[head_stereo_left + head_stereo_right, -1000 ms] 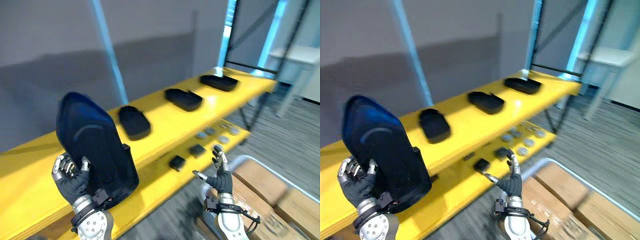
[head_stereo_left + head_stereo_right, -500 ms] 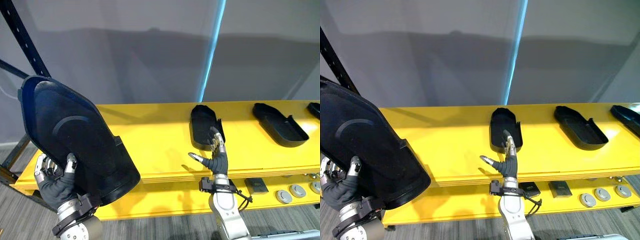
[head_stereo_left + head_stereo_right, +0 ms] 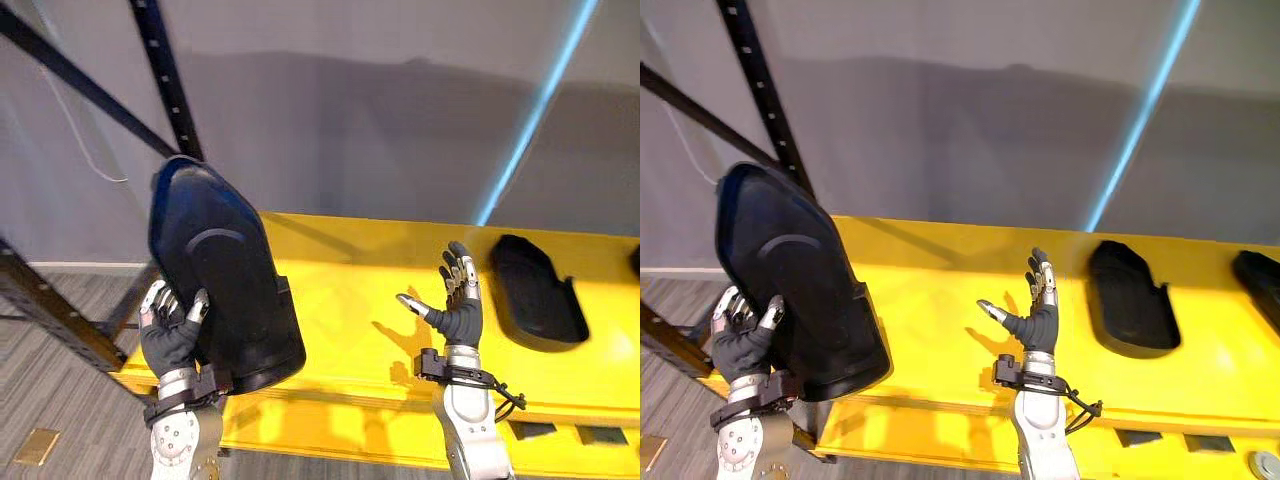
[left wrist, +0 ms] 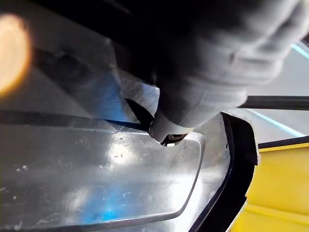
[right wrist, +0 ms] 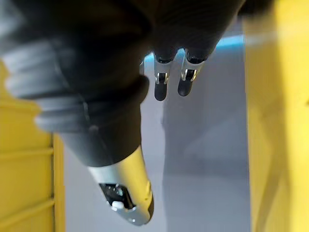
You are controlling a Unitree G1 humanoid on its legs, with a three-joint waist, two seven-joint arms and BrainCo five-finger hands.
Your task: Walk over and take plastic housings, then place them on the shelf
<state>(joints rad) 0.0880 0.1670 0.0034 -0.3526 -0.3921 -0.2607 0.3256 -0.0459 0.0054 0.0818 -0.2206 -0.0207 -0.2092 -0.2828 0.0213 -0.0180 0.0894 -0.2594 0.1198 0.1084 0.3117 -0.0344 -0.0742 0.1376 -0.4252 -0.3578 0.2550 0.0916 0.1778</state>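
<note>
One big housing point(image 3: 225, 280), dark and shell-shaped, stands on end in the left hand point(image 3: 168, 338), whose fingers curl round its left edge. Its bottom end is at the front left of the shelf point(image 3: 350, 300); whether it touches the board cannot be told. Judged: carried upright so a single hand can bear it and its length clears the shelf's front edge.

One yellow shelf, with bare board just beside the held piece, the likely resting place.

One smaller housing point(image 3: 535, 292) lies flat on the shelf to the right, well apart from the held one. A further housing point(image 3: 1262, 280) lies at the far right edge; judged to be laid in a row.

One right hand point(image 3: 457, 305), empty, fingers straight and thumb spread, is raised over the shelf between the held housing and the smaller one. Judged free to steady the load.

One black post point(image 3: 165, 80) stands behind the held housing.
</note>
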